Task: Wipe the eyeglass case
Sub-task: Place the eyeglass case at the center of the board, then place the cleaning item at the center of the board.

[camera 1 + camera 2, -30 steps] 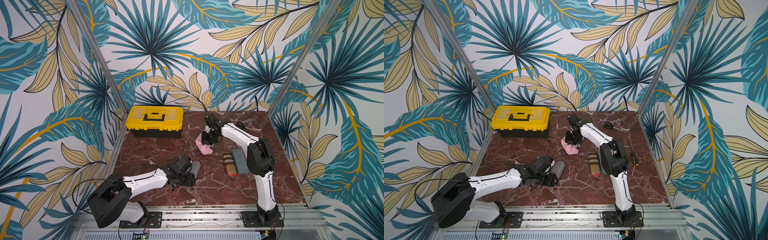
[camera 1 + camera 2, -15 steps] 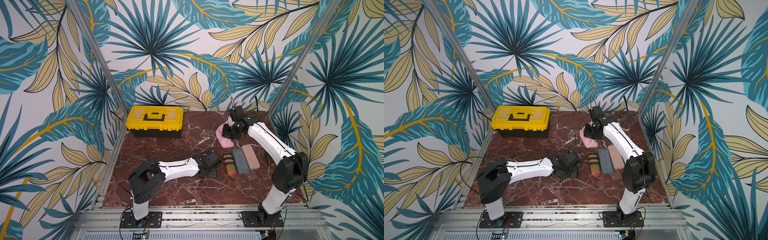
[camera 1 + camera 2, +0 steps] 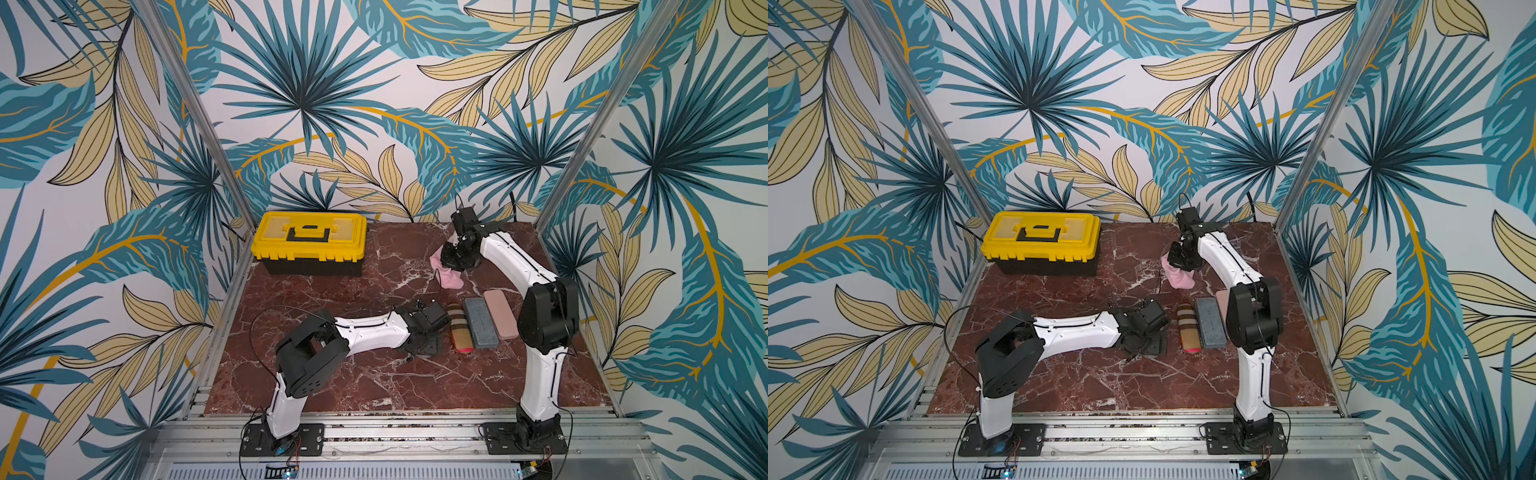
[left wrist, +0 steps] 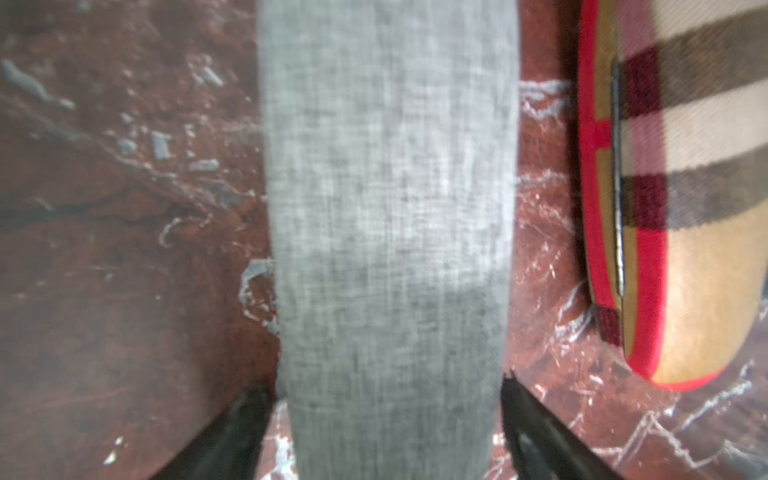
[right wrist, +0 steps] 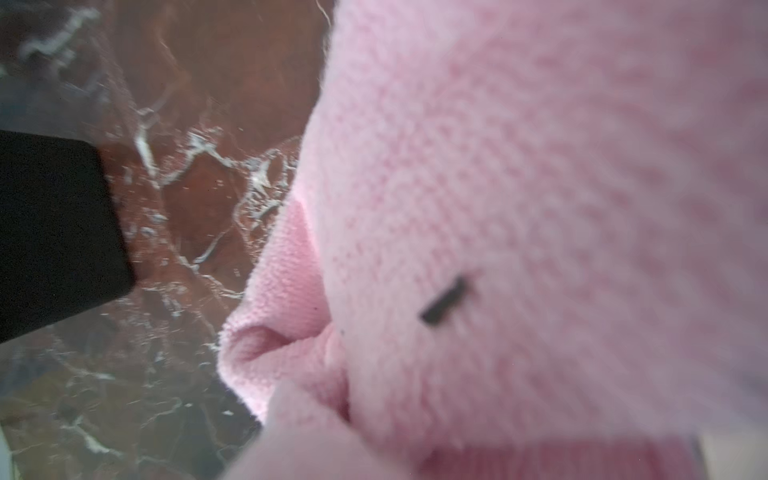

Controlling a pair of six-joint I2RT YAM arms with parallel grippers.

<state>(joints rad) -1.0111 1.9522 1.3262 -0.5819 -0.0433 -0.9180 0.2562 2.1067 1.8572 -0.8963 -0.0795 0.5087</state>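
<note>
A dark grey fabric eyeglass case (image 4: 386,208) lies flat on the marble, seen in both top views (image 3: 426,351) (image 3: 1152,347). My left gripper (image 4: 384,399) hangs low over it (image 3: 424,338), open, one black finger (image 4: 245,419) on each side of the case with a sliver of marble showing beside it. A pink knitted cloth (image 3: 451,280) (image 3: 1183,280) hangs bunched above the table further back. My right gripper (image 3: 455,259) holds the cloth up. In the right wrist view the cloth (image 5: 498,187) fills most of the picture and hides the jaws.
Right of the grey case lie a plaid case with a red rim (image 3: 460,332) (image 4: 685,208), a blue-grey case (image 3: 481,322) and a pink case (image 3: 500,313), side by side. A yellow toolbox (image 3: 309,239) stands at the back left. The right arm's elbow hangs over the pink case.
My left gripper brought the grey case rightward beside the plaid case, and its fingers have spread apart. My right gripper moved the pink cloth right and toward the back.
</note>
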